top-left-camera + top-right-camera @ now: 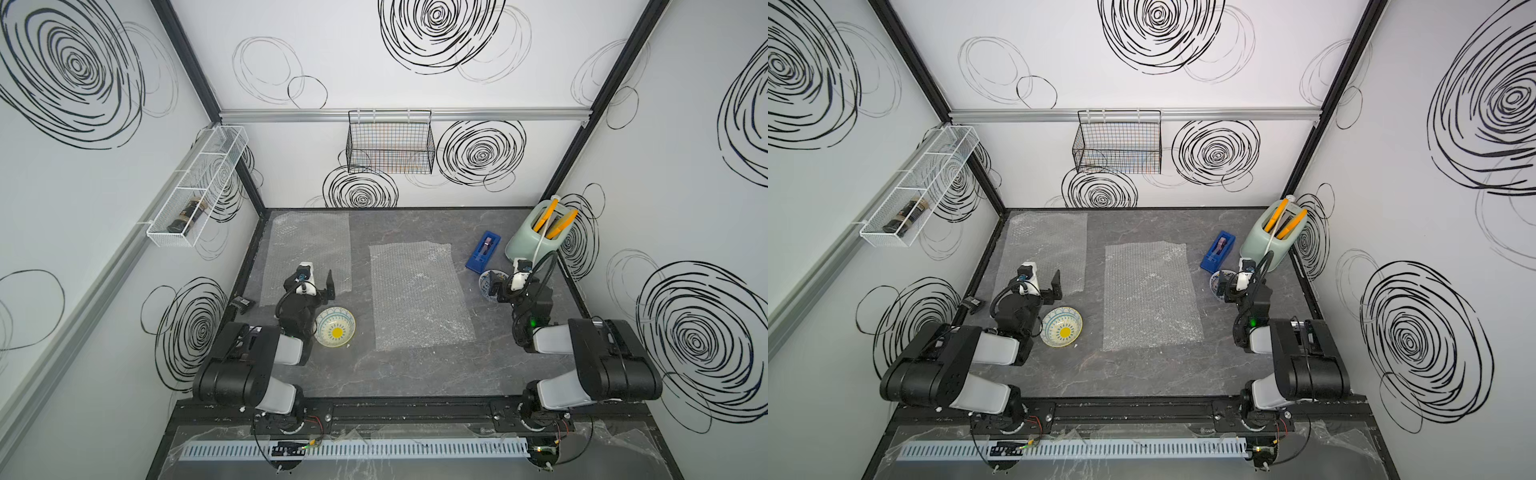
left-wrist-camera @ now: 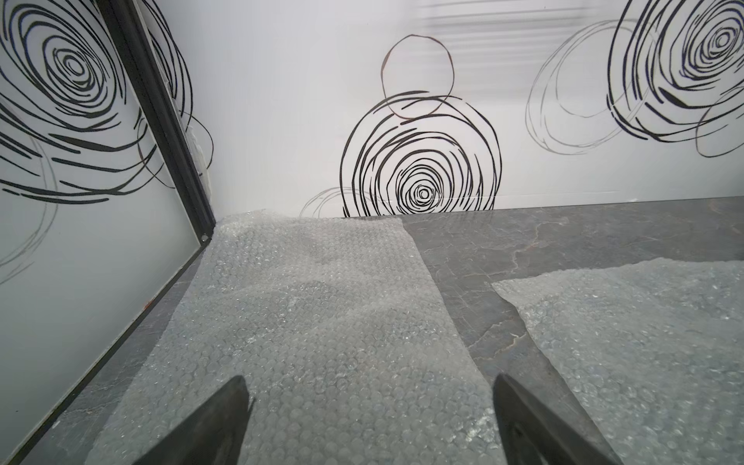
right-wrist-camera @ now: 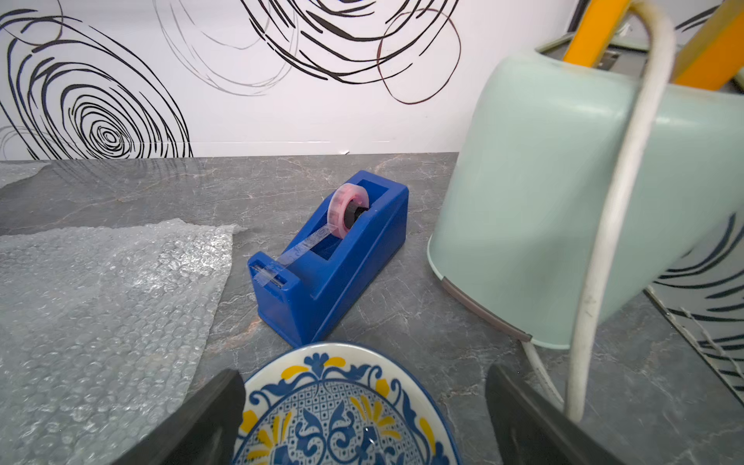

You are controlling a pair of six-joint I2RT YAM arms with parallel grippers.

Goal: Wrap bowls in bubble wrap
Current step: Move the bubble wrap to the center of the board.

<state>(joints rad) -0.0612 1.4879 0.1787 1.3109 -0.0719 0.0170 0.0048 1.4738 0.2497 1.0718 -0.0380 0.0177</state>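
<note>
Crowding the blue bowl (image 3: 342,410): tape dispenser (image 3: 354,257), toaster (image 3: 543,181). Hovering gaping and empty: right gripper (image 3: 362,372) above it, left gripper (image 2: 369,380) above bubble wrap (image 2: 322,322).

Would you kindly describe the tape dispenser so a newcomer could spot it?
Find the mint-green toaster in a far corner of the grey table. Beside it, toward the middle bubble wrap sheet, sits the tape dispenser: the only solid blue block, holding a pinkish roll.
</note>
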